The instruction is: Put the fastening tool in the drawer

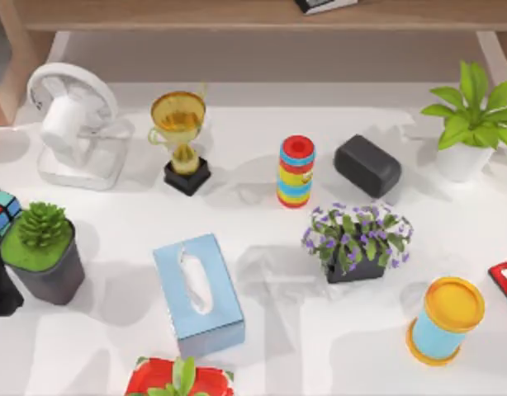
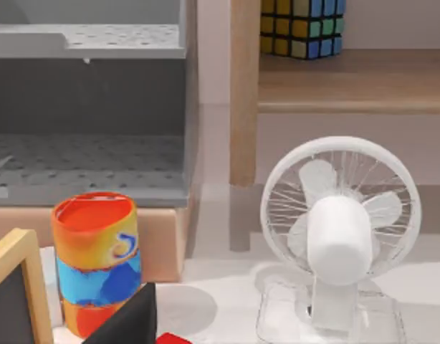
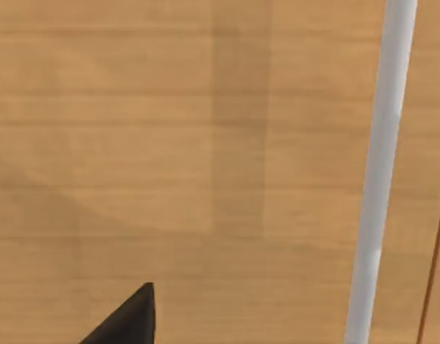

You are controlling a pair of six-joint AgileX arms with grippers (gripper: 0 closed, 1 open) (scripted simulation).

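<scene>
Beside blue can [image 1: 446, 320], red stapler [image 1: 505, 281].

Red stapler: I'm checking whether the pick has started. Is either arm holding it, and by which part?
Nothing is seen held. The red stapler lies on the table at its right edge, beside the blue can, with no fingers on it.
</scene>
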